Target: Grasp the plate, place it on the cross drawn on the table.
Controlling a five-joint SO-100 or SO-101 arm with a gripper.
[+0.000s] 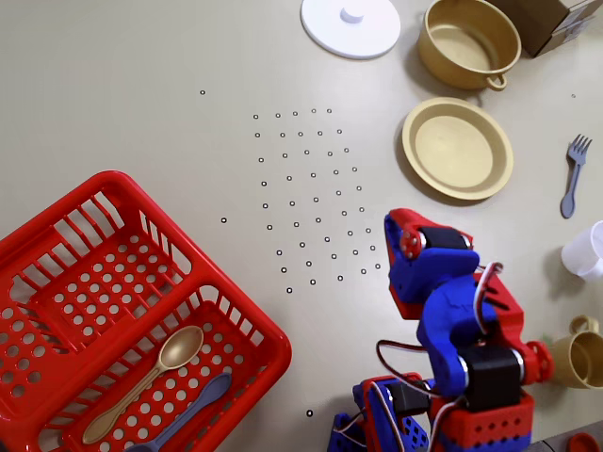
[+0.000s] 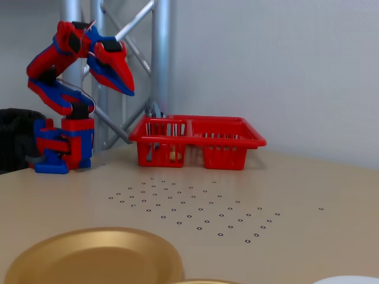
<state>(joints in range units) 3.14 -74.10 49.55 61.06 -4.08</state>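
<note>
The round, shiny gold plate (image 1: 458,148) lies flat at the desk's (image 1: 141,85) near side, close to the camera. The pointy red-and-blue claw (image 2: 125,87) looks closed, holding nothing, up high.

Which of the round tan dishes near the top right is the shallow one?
The plate in the overhead view: wide, shallow and without handles. The pot above it is deep, with a handle.
</note>
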